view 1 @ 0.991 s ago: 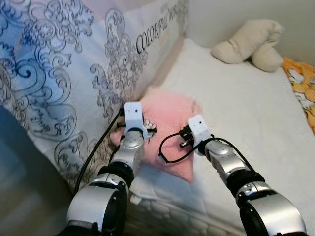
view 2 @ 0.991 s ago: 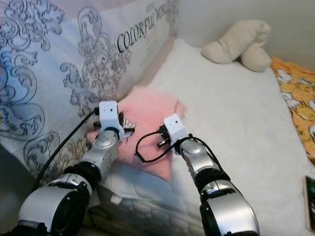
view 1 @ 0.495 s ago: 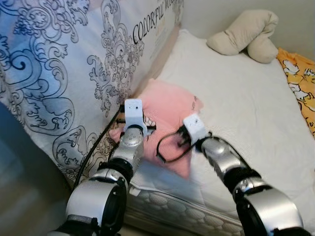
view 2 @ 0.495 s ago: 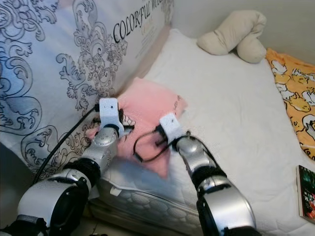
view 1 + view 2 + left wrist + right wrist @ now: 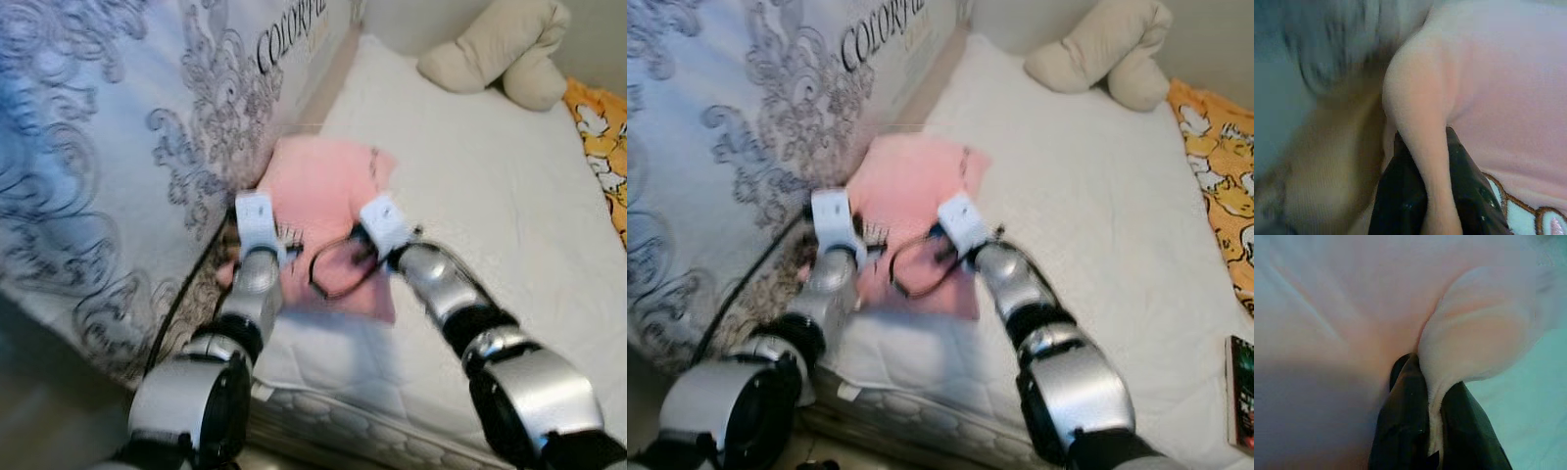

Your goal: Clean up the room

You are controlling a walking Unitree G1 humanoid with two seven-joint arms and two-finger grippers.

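A pillow (image 5: 328,211) lies on the bed (image 5: 490,215), against the patterned bedding (image 5: 118,127) at 9 o'clock. The left pincer (image 5: 1425,196) and right pincer (image 5: 1432,423) each pinch one of its side edges. At 1 o'clock a stuffed toy (image 5: 495,54) rests at the bed's far end.

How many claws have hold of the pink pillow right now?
2. The left claw pinches a fold at the pink pillow's edge nearest the patterned bedding; the right claw pinches its opposite edge.
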